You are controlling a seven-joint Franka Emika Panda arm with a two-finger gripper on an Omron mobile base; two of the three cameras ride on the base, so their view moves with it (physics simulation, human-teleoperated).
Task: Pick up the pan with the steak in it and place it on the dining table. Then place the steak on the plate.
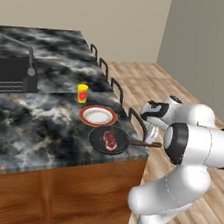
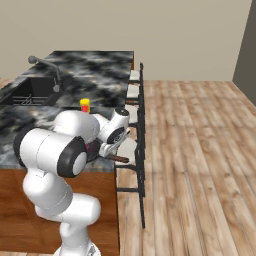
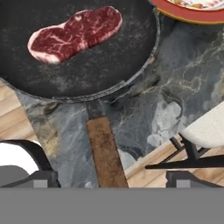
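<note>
Dark marbled stone covers the dining table (image 1: 26, 122), and on its corner near us sits the round black frying pan (image 1: 109, 140) with the small red steak (image 1: 111, 138) inside. Just beside it lies the white plate with a red rim (image 1: 98, 116), and further back a yellow glass (image 1: 82, 93). We see our gripper (image 3: 109, 179) with its jaws wide apart on both sides of the thin brown wooden handle (image 3: 105, 153), holding nothing. We judge the pan is placed, so the steak comes next. Risks: the handle overhangs the edge, so a bump while leaving could turn the pan; the flat steak may slip from the fingertips.
</note>
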